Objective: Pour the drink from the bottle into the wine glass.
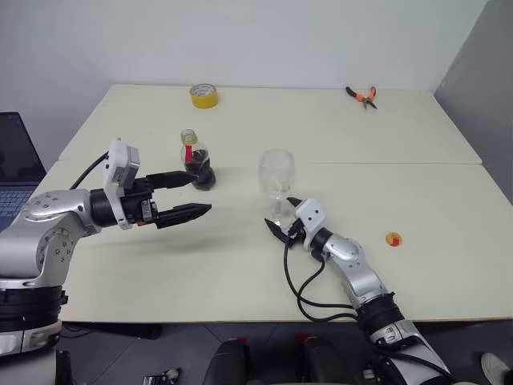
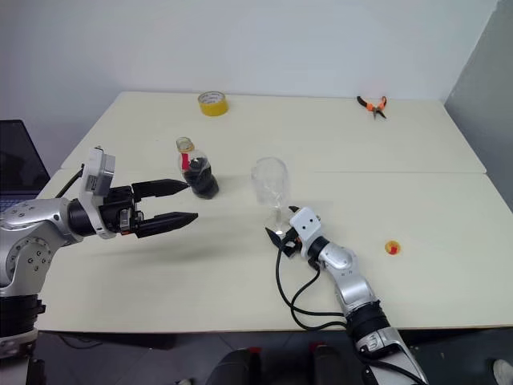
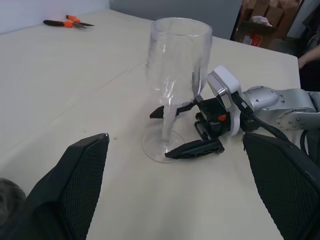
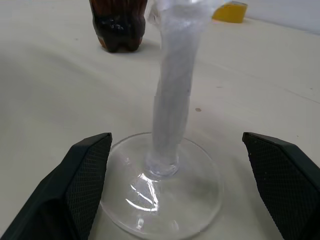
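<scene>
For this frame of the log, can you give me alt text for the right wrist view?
The wine glass's clear stem and round foot stand upright on the cream table, between the open black fingers of the right gripper, which do not touch it. Behind stand the bottle's base, holding the dark drink, and a yellow tape roll.

Both eye views look from head height forward and down over the pale cream desk (image 1: 240,273), seeing nearly the same stretch from the near edge to the far wall. The left wrist view sits low above the desk, facing across it at the clear stemmed wine glass (image 3: 175,85) from close by. The right wrist view, lower and nearer still, faces that glass's stem and round foot, with the dark-filled clear plastic bottle (image 4: 119,25) beyond
</scene>
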{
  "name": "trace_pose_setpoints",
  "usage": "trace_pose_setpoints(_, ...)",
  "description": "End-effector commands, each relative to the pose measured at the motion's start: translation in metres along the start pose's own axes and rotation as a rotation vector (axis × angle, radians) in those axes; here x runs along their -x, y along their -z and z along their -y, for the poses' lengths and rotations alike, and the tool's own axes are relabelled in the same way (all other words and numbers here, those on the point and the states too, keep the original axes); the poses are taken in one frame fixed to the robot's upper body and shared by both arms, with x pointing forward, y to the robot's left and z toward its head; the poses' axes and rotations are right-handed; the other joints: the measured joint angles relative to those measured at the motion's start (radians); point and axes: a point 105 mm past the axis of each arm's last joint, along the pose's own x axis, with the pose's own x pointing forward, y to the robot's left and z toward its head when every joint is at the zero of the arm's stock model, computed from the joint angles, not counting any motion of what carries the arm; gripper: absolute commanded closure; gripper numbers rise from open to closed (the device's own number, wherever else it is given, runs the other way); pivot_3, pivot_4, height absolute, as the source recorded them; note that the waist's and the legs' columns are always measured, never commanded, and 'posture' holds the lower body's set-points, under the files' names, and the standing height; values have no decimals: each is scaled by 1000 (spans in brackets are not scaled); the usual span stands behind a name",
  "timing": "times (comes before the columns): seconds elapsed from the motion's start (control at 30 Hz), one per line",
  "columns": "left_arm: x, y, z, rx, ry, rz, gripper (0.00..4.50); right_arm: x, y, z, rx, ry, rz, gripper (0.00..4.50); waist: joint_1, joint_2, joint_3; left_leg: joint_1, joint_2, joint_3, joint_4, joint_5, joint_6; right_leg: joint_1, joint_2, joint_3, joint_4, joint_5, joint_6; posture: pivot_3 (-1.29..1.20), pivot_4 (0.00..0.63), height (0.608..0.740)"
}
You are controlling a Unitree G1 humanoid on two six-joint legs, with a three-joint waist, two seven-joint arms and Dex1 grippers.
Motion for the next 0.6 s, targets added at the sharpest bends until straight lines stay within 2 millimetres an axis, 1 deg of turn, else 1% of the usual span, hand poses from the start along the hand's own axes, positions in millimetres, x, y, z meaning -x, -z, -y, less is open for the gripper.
trace_pose_setpoints(0.03,-1,-5,2,-35,16,9,0,5,5,10,5,34,-46,27,1,0,0,0,0,0,0,0,0,0,0,0,0,0,0,0,150,740)
trace_pose_setpoints(0.53,-3,-3,1,-38,13,6,0,10,2,12,-33,42,-54,27,2,0,0,0,0,0,0,0,0,0,0,0,0,0,0,0,150,740)
trace_pose_setpoints(0.6,-3,-3,0,-40,8,8,0,11,-2,13,-34,44,-41,27,2,0,0,0,0,0,0,0,0,0,0,0,0,0,0,0,150,740)
